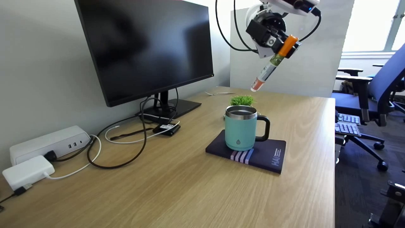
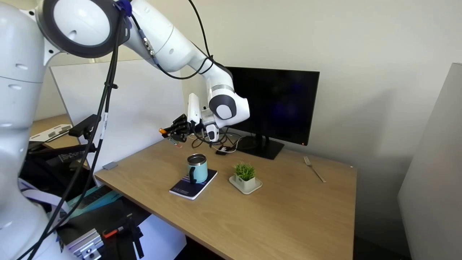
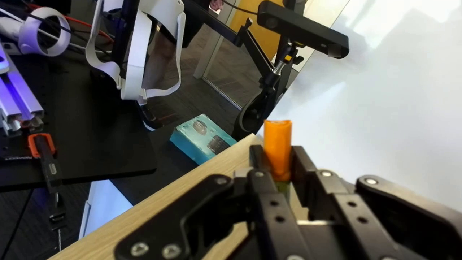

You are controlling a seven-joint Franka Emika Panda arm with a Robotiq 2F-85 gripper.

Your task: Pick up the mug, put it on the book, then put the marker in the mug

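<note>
- My pincer [image 3: 277,162] grips the marker [image 1: 268,70] near its orange end; in an exterior view the free end slants toward 7 o'clock.
- The mug [image 1: 241,131] stands upright on the book [image 1: 267,155], 7 o'clock from my pincer, handle at 3.
- Risk: lowering at this slant, I may catch the rim and tip the mug.
- Risk: the end-grip may let the marker pivot on contact.
- Risk: releasing early could drop it outside.

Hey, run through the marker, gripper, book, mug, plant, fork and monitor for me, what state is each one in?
Marker: held in the air, tilted, orange end up
Gripper: closed on the marker
Book: closed, lying flat
Mug: upright on the book, lidless
Plant: upright, potted
Fork: lying on the desk
Monitor: screen dark
</note>
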